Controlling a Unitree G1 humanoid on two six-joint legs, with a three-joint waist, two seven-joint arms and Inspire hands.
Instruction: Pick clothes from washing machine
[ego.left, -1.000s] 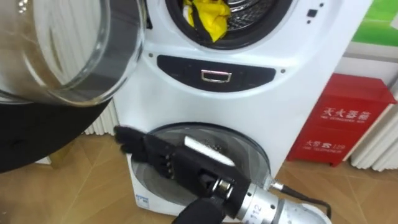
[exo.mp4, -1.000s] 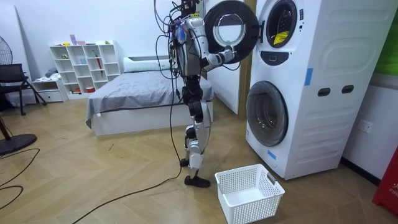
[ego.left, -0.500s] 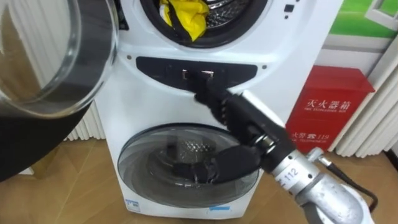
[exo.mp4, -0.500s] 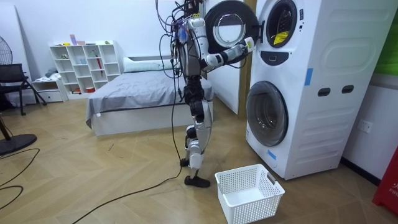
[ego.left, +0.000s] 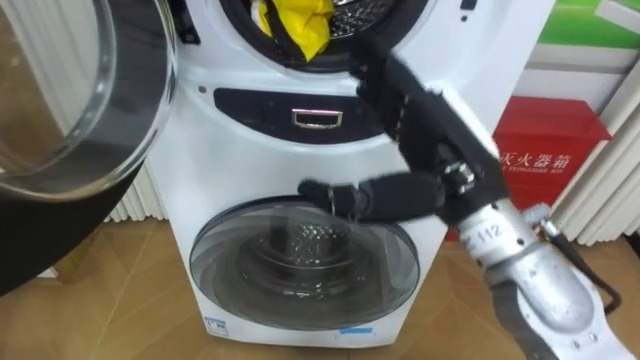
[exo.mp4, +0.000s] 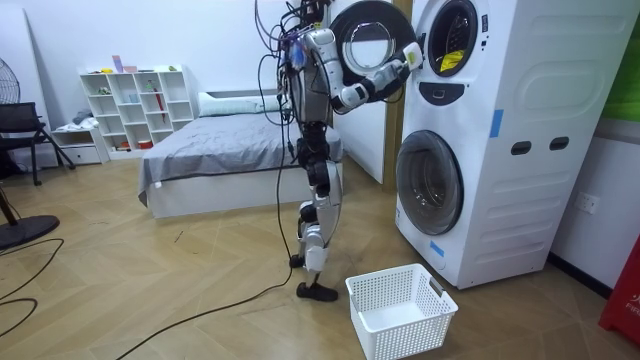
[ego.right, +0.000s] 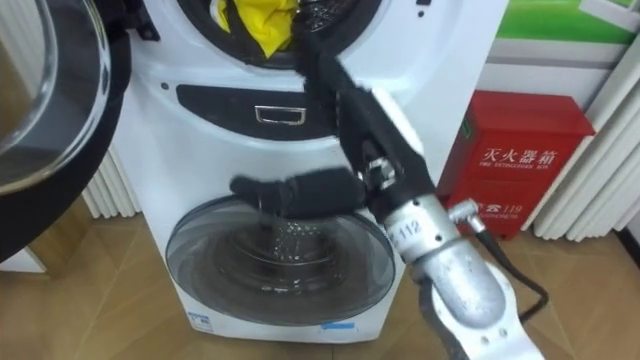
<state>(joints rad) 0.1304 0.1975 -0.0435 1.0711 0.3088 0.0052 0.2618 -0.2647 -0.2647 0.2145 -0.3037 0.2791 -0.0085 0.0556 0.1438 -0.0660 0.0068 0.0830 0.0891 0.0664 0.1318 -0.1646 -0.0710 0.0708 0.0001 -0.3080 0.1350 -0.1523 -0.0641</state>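
Your right hand (ego.left: 428, 132) is wide: fingers (ego.left: 378, 68) straight and pointing up at the lower rim of the upper drum (ego.left: 232, 35), thumb (ego.left: 345, 197) spread out to the side, nothing held. The fingertips lie just beside the yellow garment (ego.left: 300, 22); you cannot confirm contact from these views.

The garment sits bunched in the mouth of the upper drum of the washing machine (ego.left: 250, 150), with a fold hanging over the lip. The door (ego.left: 80, 110) stands swung wide to the left, clear of the reach.

Treat the garment as light, soft and limp. It will likely sag, stretch out and trail when lifted, and may snag on the drum lip. Take hold on the hanging fold or the thickest bunch, closing fingers and thumb around several layers rather than a single edge.

The white basket (exo.mp4: 392, 335) stands on the floor before the machine, near the robot's feet.
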